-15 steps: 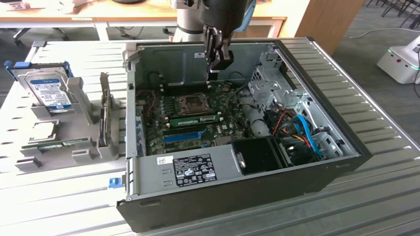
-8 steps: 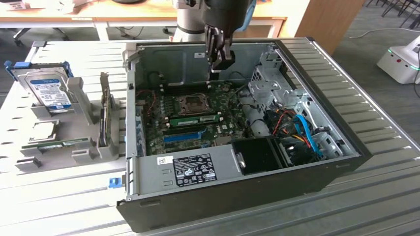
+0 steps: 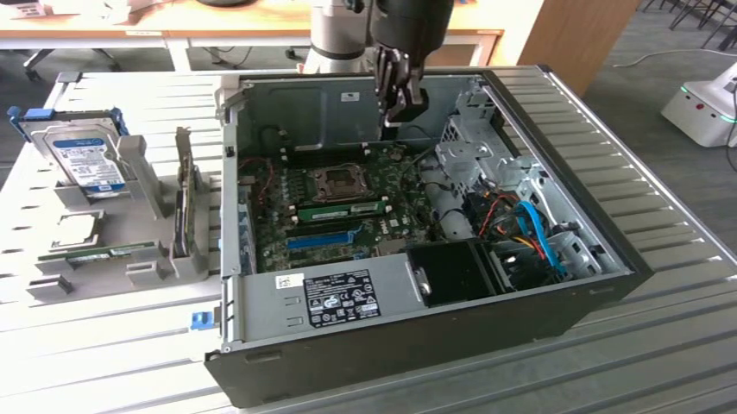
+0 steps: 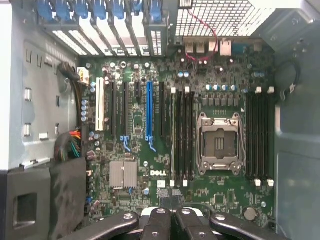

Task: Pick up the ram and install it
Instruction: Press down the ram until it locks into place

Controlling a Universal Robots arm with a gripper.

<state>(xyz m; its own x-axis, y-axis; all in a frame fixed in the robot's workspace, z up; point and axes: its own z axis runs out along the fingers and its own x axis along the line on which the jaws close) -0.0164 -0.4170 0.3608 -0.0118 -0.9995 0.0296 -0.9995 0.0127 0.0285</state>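
The open computer case [image 3: 381, 354] lies on its side on the table, motherboard [image 3: 392, 177] facing up. A green ram stick [image 3: 345, 210] stands in a slot beside the empty CPU socket [image 3: 341, 179]; in the wrist view its thin edge [image 4: 173, 135] shows in the slot furthest from the socket [image 4: 220, 145]. My gripper [image 3: 398, 116] hangs above the back of the motherboard, apart from the stick. Its fingers [image 4: 165, 199] are shut together with nothing between them. Another thin green stick [image 3: 98, 253] lies in the grey rack at the exterior view's left.
The rack also holds a silver hard drive [image 3: 86, 159] with a blue label and a dark expansion card [image 3: 185, 194] standing on edge. Cables [image 3: 530, 233] and a black fan shroud [image 3: 461, 272] fill the case's right side. A white machine [image 3: 702, 108] stands off the table.
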